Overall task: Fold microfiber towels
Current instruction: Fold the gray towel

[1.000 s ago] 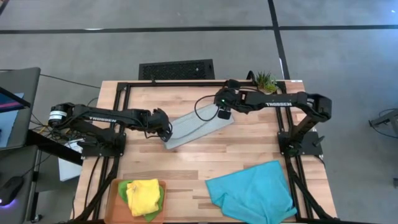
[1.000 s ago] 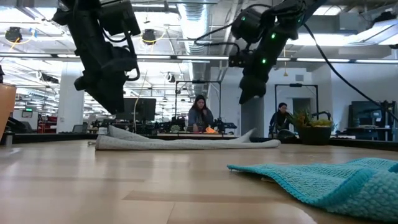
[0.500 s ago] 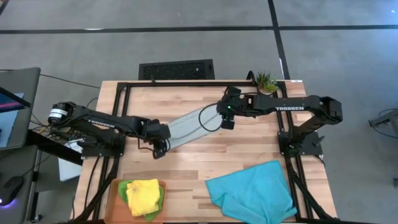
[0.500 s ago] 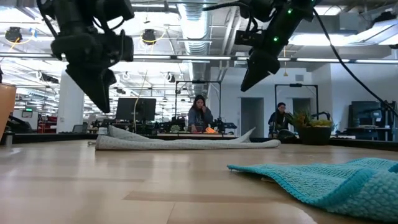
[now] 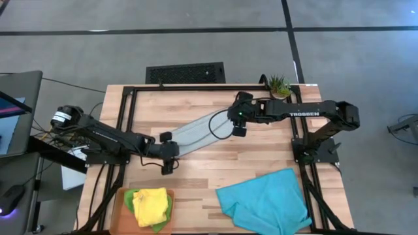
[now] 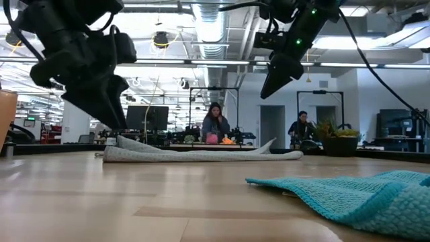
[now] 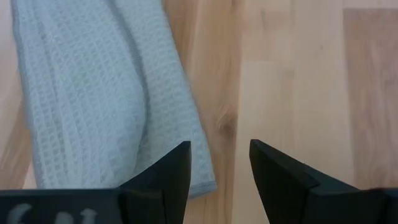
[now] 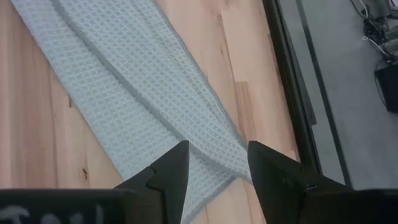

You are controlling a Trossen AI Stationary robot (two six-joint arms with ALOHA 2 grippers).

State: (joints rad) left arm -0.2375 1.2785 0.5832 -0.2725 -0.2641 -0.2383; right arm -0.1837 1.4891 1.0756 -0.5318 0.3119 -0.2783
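Note:
The light grey towel (image 5: 199, 132) lies folded in a long narrow strip, flat on the wooden table; it also shows in the low view (image 6: 201, 154). My left gripper (image 5: 167, 163) is open and empty above the table, just past the strip's left end (image 7: 106, 93). My right gripper (image 5: 238, 128) is open and empty above the strip's right end (image 8: 143, 81). The turquoise towel (image 5: 264, 202) lies spread and rumpled at the near right. The yellow towel (image 5: 151, 205) lies folded on the green towel (image 5: 132, 199).
The yellow and green towels lie on the orange tray (image 5: 119, 209) at the near left corner. A small potted plant (image 5: 279, 85) stands at the far right corner. Black frame rails (image 5: 130, 98) run along the table's edges. People show in the room beyond the table (image 6: 215, 124).
My left gripper has drawn back from the grey towel's left end toward the table's near edge. My right gripper has risen and shifted a little toward the near edge. The grey towel has stayed where it lay.

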